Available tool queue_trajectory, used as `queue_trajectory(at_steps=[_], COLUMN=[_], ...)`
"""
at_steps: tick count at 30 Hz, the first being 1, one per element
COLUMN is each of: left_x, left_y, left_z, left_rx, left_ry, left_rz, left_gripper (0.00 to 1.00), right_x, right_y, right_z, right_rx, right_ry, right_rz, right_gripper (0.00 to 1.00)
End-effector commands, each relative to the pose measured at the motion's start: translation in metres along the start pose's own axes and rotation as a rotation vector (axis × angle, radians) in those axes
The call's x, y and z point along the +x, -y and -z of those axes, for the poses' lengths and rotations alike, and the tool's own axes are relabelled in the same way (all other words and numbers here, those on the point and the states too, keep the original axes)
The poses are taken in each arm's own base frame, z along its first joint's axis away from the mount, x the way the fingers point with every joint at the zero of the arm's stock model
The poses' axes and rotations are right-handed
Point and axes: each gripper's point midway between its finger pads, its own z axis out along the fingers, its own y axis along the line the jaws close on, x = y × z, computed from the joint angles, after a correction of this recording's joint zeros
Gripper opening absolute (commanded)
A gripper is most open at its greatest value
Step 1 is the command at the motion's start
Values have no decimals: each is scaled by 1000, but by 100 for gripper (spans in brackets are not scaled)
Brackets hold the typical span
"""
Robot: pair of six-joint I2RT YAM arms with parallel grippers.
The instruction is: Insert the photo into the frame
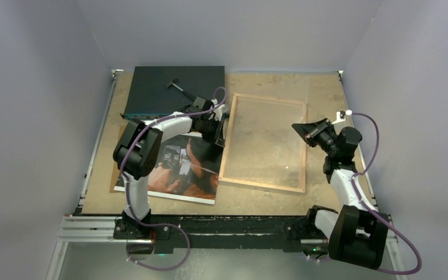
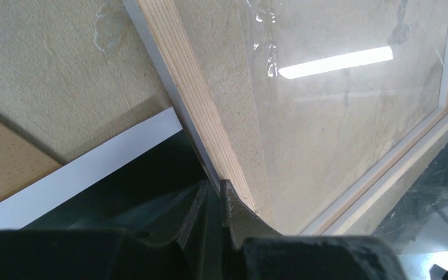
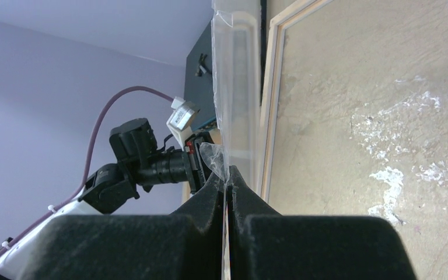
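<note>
The frame [image 1: 262,185] lies back up in the middle of the table, its light wood rim showing. My left gripper [image 1: 219,131] is closing on the frame's left rail [image 2: 192,87]; the rail runs in between my fingertips [image 2: 214,186]. My right gripper [image 1: 303,129] is at the frame's right side, shut on the edge of a clear sheet [image 3: 233,87] that stands edge-on above the frame [image 3: 271,87]. The photo [image 1: 186,166] lies face up at the front left, beside the frame. Its white border [image 2: 93,169] shows in the left wrist view.
A brown backing board [image 1: 118,175] lies under the photo's left side. A dark flat box [image 1: 175,87] sits at the back left, close behind my left gripper. My left arm [image 3: 134,163] shows in the right wrist view. Grey walls enclose the table.
</note>
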Motion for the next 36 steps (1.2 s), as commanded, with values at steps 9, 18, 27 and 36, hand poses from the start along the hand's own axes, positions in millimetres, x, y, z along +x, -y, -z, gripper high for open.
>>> queue_trajectory(at_steps=[9, 18, 27, 36], left_x=[-2, -2, -2, 0], left_y=[2, 3, 5, 7], left_z=[-2, -2, -3, -8], left_rx=[-2, 1, -3, 1], left_ry=[20, 17, 20, 16], left_rz=[-5, -4, -12, -6], left_gripper=[10, 8, 6, 4], right_x=[-2, 3, 3, 9], right_y=[-4, 7, 12, 12], right_z=[3, 3, -1, -5], right_rx=[-21, 0, 6, -34], right_ry=[43, 37, 22, -30], right_rz=[-44, -26, -13, 0], right_gripper=[0, 0, 0, 0])
